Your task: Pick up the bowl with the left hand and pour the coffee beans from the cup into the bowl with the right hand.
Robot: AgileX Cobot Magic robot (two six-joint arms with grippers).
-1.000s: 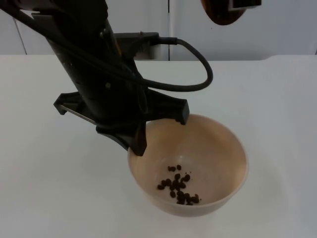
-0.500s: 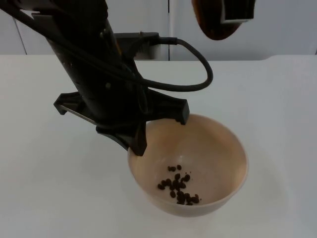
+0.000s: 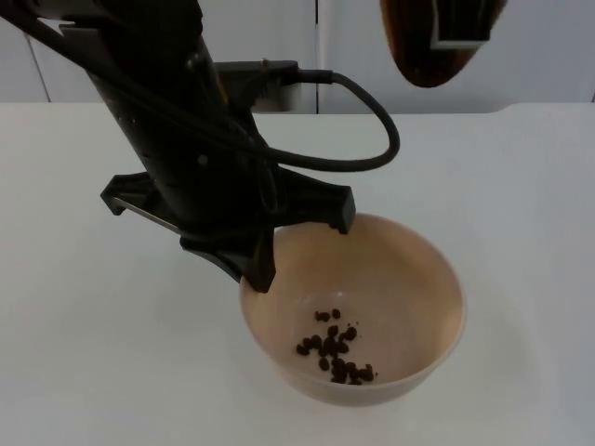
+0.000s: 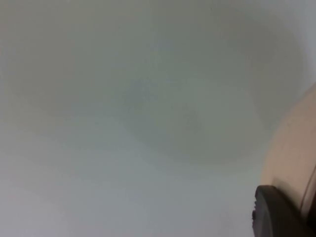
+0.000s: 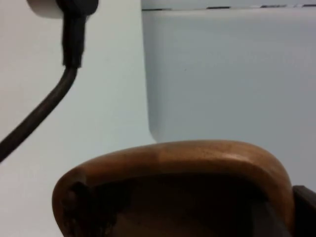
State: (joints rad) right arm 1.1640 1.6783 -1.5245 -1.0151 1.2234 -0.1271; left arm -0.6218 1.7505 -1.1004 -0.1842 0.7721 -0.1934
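Bowl held at its rim, beans inside, cup raised high behind.

At left, left gripper [image 3: 297, 243] clamped on the far-left rim of the pale bowl [image 3: 409, 279], one finger inside and one outside the wall; bowl over the white table [image 3: 521, 204], contact with it not clear. In the bowl's bottom, a small cluster of dark coffee beans [image 3: 335, 348]. Further right and up, brown wooden cup [image 3: 418, 51] in the right gripper [image 3: 462, 23], clasped at the rim, in front of the grey wall [image 3: 548, 46].
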